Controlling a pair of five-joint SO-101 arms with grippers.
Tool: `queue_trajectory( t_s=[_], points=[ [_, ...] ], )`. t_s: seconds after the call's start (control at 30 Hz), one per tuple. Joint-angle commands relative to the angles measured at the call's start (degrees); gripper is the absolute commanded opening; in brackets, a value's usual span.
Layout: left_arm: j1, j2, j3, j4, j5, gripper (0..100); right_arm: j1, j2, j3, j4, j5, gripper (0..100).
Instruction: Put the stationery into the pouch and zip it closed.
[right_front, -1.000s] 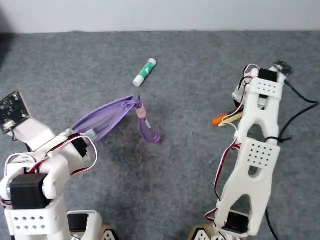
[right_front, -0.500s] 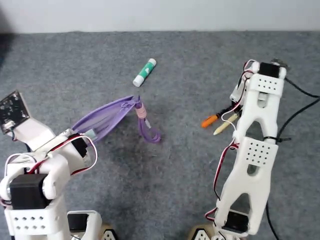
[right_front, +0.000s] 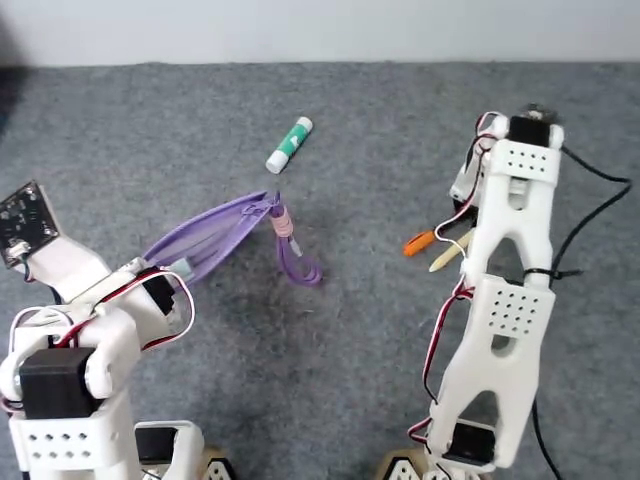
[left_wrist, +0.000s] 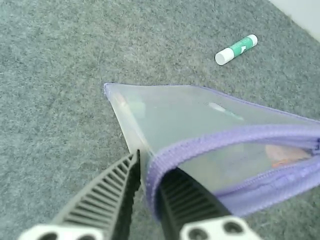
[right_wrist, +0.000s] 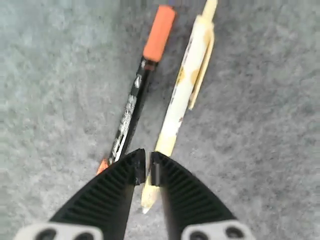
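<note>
One set of jaws is clenched. The left gripper (left_wrist: 146, 169) is clamped on the purple-trimmed edge of the pouch (left_wrist: 200, 125) and grips it at its near corner; the right gripper (right_wrist: 148, 162) is nearly shut just above the tip end of the cream pen (right_wrist: 182, 100). The orange-capped pen (right_wrist: 137, 95) lies just beside that pen, and it is not pinched either.

Over the last second both pens have been drawn out from under the right arm toward 9 o'clock, a little nearer the pouch, while the wrist has been raised a little; the pouch, its strap loop (right_front: 297, 262) and the glue stick (right_front: 289, 144) are left unmoved. The carry toward the pouch is judged to be not yet begun; nothing has yet been put in, and the zip is still to be closed.

Counted on the grey mat (right_front: 350, 340): one pouch, at 9 o'clock of the pens and well apart from them; two pens; one glue stick, at 12 o'clock of the pouch's zip end; one strap loop; three pieces of stationery in all, every one still outside.
</note>
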Motion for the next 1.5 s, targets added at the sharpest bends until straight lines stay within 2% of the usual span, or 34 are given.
queue_trajectory(
  t_s=[0.0, 0.07, 0.27, 0.43, 0.6, 0.73, 0.8, 1.07, 1.2, 1.3, 1.47],
  points=[
    [0.2, 0.2, -0.6, -0.6, 0.4, 1, 1.0, -0.2, -0.4, -1.4, 0.8, 23.1],
    [0.2, 0.2, -0.6, -0.6, 0.4, 1, 0.9, 0.1, -0.4, -1.9, 0.8, 25.2],
    [0.2, 0.2, -0.7, -0.6, 0.4, 1, 2.1, 1.9, -0.3, -9.3, 3.5, 17.2],
    [0.2, 0.3, -0.7, -0.6, 0.4, 1, 2.1, 5.8, -0.4, -12.6, 5.8, 16.9],
    [0.2, 0.3, -0.6, -0.6, 0.4, 1, 2.1, 9.1, -0.4, -10.9, 5.5, 16.1],
    [0.2, 0.3, -0.6, -0.6, 0.4, 1, 2.1, 8.1, -0.4, -6.7, 5.4, 2.2],
    [0.2, 0.3, -0.5, -0.6, 0.4, 1, 2.2, 6.6, -0.4, -4.6, 5.4, 1.8],
    [0.2, 0.3, -0.5, -0.4, 0.4, 1, 0.2, -2.3, -0.4, 4.3, 5.5, 0.8],
    [0.3, 0.2, -0.7, -0.2, 0.4, 1, -1.0, -8.8, 1.8, 4.8, 5.7, 0.8],
    [0.3, 0.3, -0.7, -0.2, 0.4, 1, -3.1, -16.5, 7.2, 4.9, 6.1, 0.8],
    [0.3, 0.4, -0.7, -0.2, 0.4, 1, -8.6, -36.6, 24.6, 4.8, 6.5, 0.8]
  ],
)
